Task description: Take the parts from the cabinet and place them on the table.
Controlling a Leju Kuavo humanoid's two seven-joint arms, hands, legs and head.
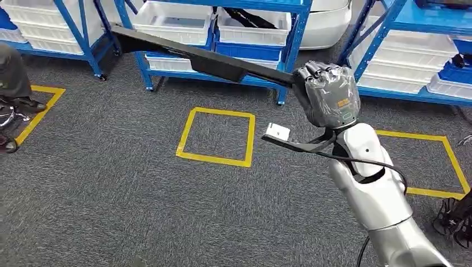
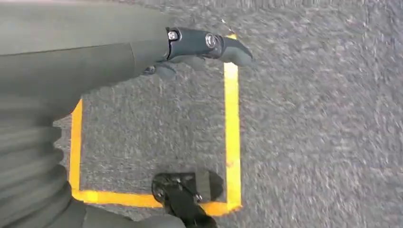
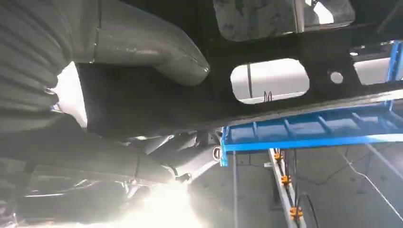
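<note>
In the head view my right hand [image 1: 325, 95] grips one end of a long flat black part [image 1: 195, 55], which reaches up and to the left across the blue racks. The right wrist view shows the grey thumb [image 3: 152, 52] pressed against the black part [image 3: 285, 102], which has rounded cut-outs and a small hole. My left hand [image 2: 142, 57] hangs over the carpet holding nothing, its thumb [image 2: 209, 43] well apart from a dark finger [image 2: 183, 197].
Blue racks [image 1: 289, 53] with white bins [image 1: 253, 30] line the back. Yellow tape squares [image 1: 217, 136] mark the grey carpet. A person's leg and shoe [image 1: 16, 89] are at the left edge. A white box sits on a black bracket below my right hand.
</note>
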